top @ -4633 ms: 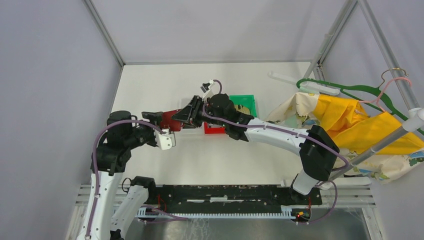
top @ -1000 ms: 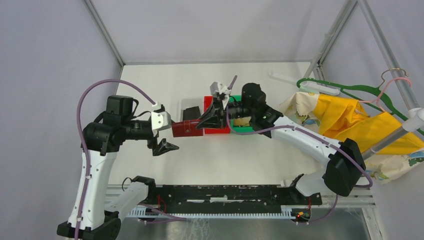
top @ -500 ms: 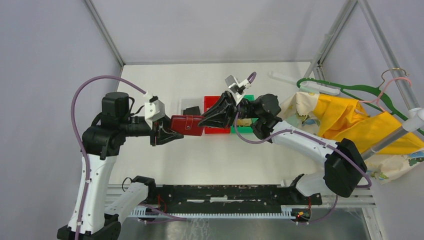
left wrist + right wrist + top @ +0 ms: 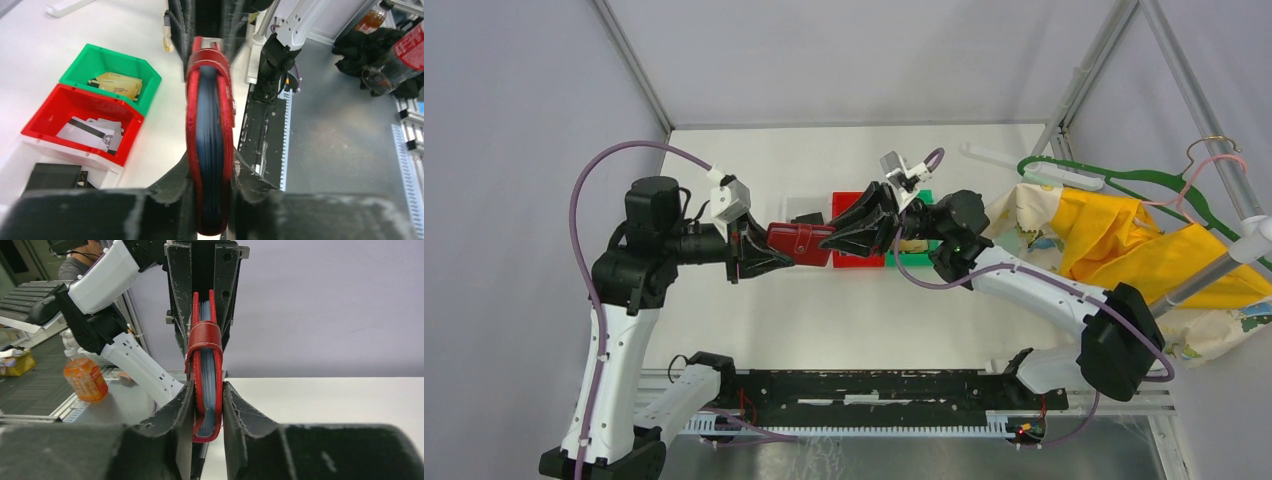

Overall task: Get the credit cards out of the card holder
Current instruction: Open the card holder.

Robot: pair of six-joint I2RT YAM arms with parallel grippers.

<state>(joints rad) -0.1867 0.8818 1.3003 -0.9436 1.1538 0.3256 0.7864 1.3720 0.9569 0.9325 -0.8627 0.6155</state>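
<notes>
Above the tabletop (image 4: pixel 824 320), just beyond the arms' bases, the left claw (image 4: pixel 771 257) and the right claw (image 4: pixel 834 238) each pinch one end of the card holder (image 4: pixel 799 242). Its long axis runs straight between them. It is red and folded shut, with its strap fastened and blue-grey leaves showing edge-on. Farther back sit a red bin (image 4: pixel 129 145) and a green bin (image 4: pixel 149 82).
</notes>
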